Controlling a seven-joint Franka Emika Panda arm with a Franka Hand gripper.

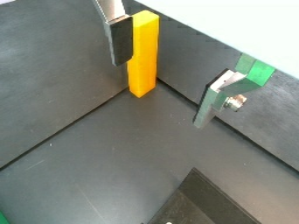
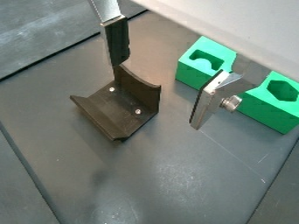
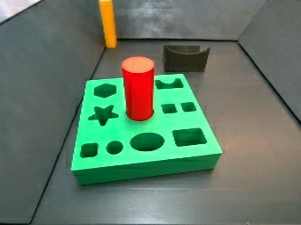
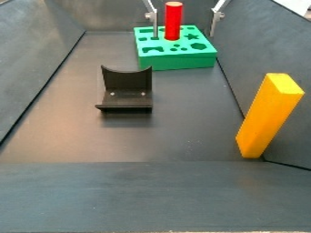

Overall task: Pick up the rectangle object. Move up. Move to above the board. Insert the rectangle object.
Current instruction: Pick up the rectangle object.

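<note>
The rectangle object, an orange-yellow bar (image 1: pixel 142 52), stands upright on the dark floor against a wall; it also shows in both side views (image 3: pixel 108 24) (image 4: pixel 267 115). The green board (image 3: pixel 188 160) with shaped holes lies on the floor and holds a red cylinder (image 3: pixel 137 88) upright. Parts of the board show in both wrist views (image 2: pixel 205 63) (image 1: pixel 254 70). My gripper (image 1: pixel 162 89) (image 2: pixel 158 92) is open and empty. In a wrist view the bar stands just beside one finger (image 1: pixel 119 39), untouched. In a side view only the fingertips (image 4: pixel 149 10) show, above the board's far end.
The fixture, a dark L-shaped bracket (image 2: pixel 117 109) (image 4: pixel 124 89) (image 3: pixel 185 57), stands on the floor near the board. Grey walls enclose the floor on all sides.
</note>
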